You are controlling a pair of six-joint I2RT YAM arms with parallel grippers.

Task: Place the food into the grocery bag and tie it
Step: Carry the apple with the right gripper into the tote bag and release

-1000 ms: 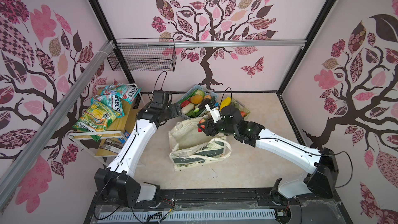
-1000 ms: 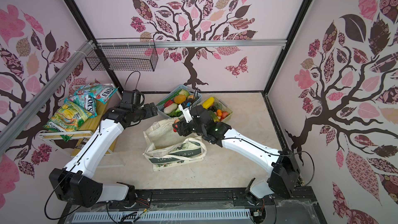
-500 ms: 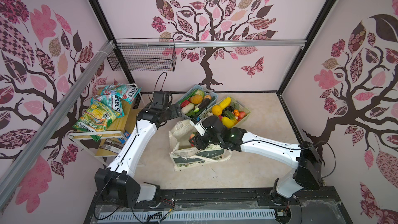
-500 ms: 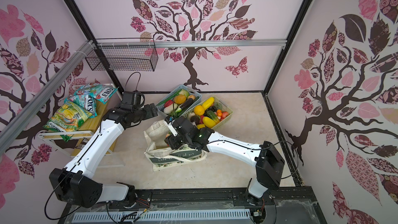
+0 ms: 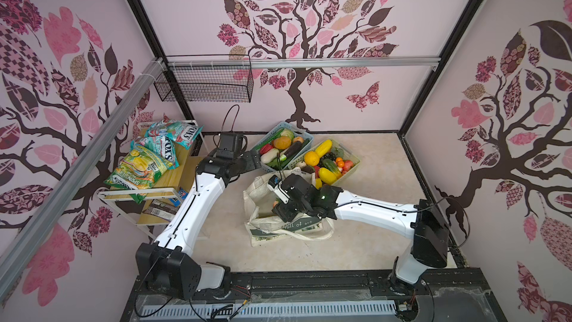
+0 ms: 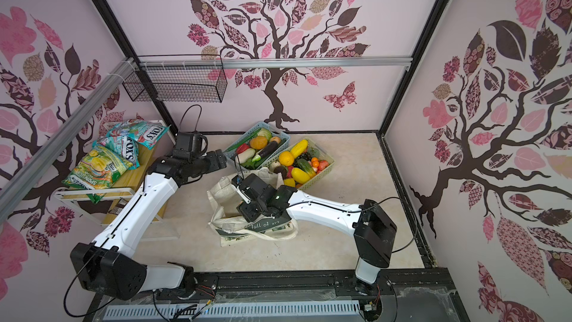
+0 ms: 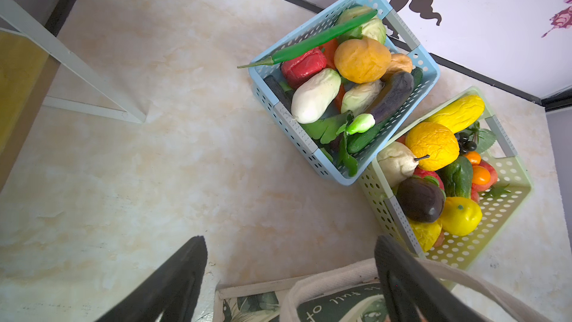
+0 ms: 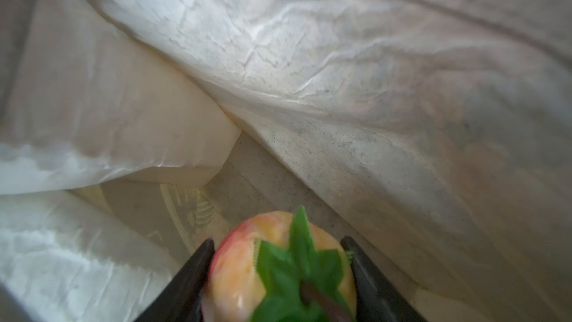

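Reaching down into the open grocery bag (image 5: pixel 258 185), the right gripper (image 8: pixel 277 241) pinches a peach-coloured fruit (image 8: pixel 244 271) with a green leaf, held right at its tips with the cream lining all around. The left gripper (image 7: pixel 289 240) hangs spread wide, holding nothing, over the desk (image 7: pixel 154 150) at the bag's edge, near the blue basket (image 7: pixel 309 147) and pale green basket (image 7: pixel 383 199), where the other food (image 7: pixel 362 60) is piled.

We see a cream, leaf-printed grocery bag (image 5: pixel 251 195) with a dark green band, a light blue basket (image 7: pixel 268 100), a pale green basket (image 7: pixel 376 193) and a yellow-pink fruit (image 8: pixel 241 271).
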